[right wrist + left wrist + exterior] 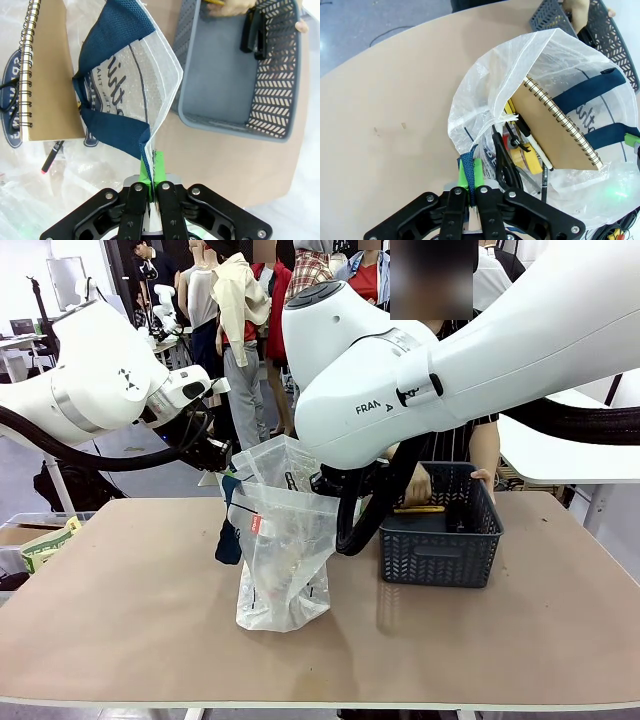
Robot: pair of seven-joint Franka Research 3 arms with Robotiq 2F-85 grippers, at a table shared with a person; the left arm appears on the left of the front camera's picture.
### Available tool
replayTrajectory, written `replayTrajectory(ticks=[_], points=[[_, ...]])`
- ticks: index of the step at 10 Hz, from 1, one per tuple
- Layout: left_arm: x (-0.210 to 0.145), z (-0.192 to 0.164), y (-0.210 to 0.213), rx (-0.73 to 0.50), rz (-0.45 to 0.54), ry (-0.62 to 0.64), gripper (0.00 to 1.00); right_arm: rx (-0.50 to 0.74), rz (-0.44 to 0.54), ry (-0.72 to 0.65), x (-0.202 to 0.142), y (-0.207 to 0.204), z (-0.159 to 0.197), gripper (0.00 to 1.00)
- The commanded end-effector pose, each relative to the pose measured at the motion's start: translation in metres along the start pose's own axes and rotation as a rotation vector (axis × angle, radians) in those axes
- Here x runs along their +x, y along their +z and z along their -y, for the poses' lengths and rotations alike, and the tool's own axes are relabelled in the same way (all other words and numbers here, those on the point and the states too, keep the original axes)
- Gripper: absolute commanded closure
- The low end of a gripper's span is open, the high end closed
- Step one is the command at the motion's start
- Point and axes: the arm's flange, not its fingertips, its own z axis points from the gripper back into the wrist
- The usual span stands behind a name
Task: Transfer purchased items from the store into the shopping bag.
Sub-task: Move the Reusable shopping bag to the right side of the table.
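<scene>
Green pads on the left gripper [471,176] are pinched tight on the rim of the bag [487,70], right at a dark blue strap [466,167]. The right gripper [152,167] is pinched tight on the other side of the rim, by the other blue strap. Between them the mouth of the bag is wide open. The bag stands on the table [120,580].

Inside the bag, a brown notebook [555,125] with a wire spine leans on its side. Next to it lie black scissors [502,162], a pen [536,150] and a yellow piece [529,161].

The table is bare to the left of the bag and in front of it. On the right, a grey basket [440,540] sits near the bag but does not touch it. A person's hand [418,485] is in the basket, just over a flat yellow thing [420,508].

The white right arm [400,370] says "FRAN", then a gap and an "A". The bag has curly letters, but the folds cut them off, so I cannot read the word. A small red label [255,525] on the bag is too tiny to read.

The left wrist view looks down into the bag and shows the scissors and the yellow piece. The right wrist view shows the basket floor and a black thing [252,30] lying there. The front view shows how tall the bag stands.
</scene>
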Motion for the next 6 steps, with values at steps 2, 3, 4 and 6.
replayTrajectory(ticks=[2, 3, 4, 6], points=[[-0.0001, -0.0019, 0.0009, 0.002, 0.002, 0.003, 1.0, -0.008, -0.001, -0.001, -0.0024, -0.001, 0.0022, 1.0], [-0.0001, -0.0019, 0.0009, 0.002, 0.002, 0.003, 1.0, -0.008, -0.001, -0.001, -0.0024, -0.001, 0.0022, 1.0], [-0.0001, -0.0019, 0.0009, 0.002, 0.002, 0.003, 1.0, -0.008, -0.001, -0.001, -0.0024, -0.001, 0.0022, 1.0], [-0.0001, -0.0019, 0.0009, 0.002, 0.002, 0.003, 1.0, -0.008, -0.001, -0.001, -0.0024, -0.001, 0.0022, 1.0]])
